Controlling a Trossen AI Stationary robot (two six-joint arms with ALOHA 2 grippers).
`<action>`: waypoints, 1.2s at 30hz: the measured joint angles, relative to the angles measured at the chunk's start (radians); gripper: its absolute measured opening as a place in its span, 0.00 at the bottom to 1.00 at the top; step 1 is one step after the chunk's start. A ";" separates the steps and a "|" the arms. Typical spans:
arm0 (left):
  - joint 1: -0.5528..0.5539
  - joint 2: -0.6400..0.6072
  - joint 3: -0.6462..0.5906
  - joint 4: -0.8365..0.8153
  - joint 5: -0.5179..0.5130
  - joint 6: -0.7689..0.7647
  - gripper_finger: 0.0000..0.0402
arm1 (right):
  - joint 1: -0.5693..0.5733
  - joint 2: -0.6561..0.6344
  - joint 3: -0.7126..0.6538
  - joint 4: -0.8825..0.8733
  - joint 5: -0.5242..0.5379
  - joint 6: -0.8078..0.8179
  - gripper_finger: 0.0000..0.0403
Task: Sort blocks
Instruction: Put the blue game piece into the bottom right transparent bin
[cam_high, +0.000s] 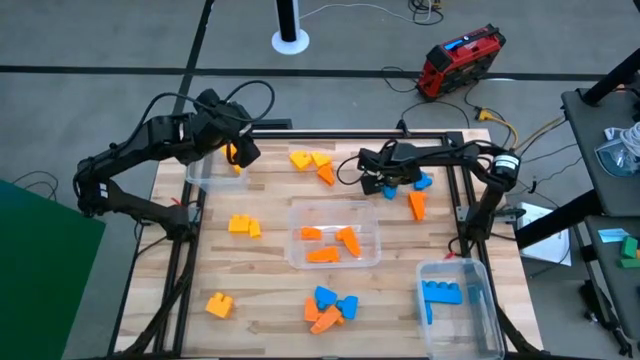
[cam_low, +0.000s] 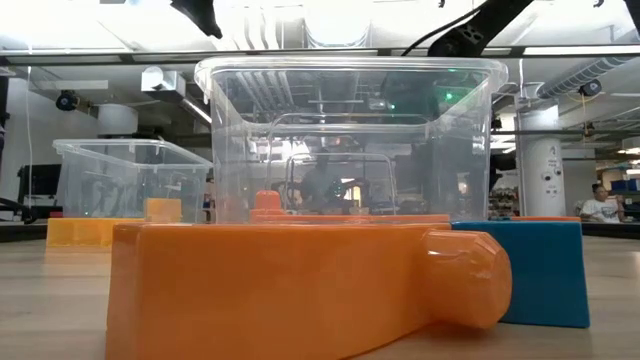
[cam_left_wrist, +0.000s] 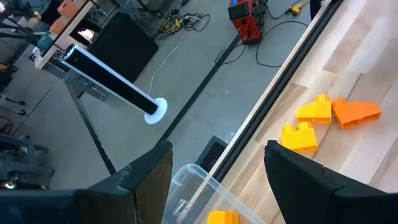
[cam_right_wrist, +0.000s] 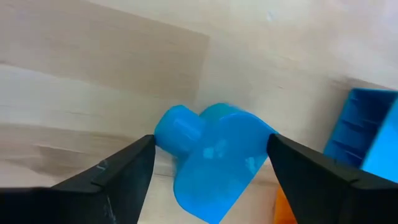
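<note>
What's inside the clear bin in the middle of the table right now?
The clear plastic bin at the table's centre holds only orange plastic blocks, about three wedge-like pieces, in the high view. Whether anything lies beneath them cannot be seen.

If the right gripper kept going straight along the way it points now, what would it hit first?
Most likely the blue rounded block, which lies between the open fingers of the right gripper. Beneath it is the wooden table. Whether the fingers already touch the block cannot be told.
</note>
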 joint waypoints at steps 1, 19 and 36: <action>0.001 0.000 0.000 0.000 0.000 0.000 0.57 | 0.000 -0.001 0.005 -0.016 0.005 0.005 0.75; 0.006 0.000 0.000 0.026 0.002 0.000 0.57 | -0.024 -0.010 0.040 -0.069 -0.003 0.107 0.81; 0.033 0.001 0.000 0.031 0.002 0.004 0.57 | -0.035 -0.016 -0.037 0.067 -0.028 0.119 0.77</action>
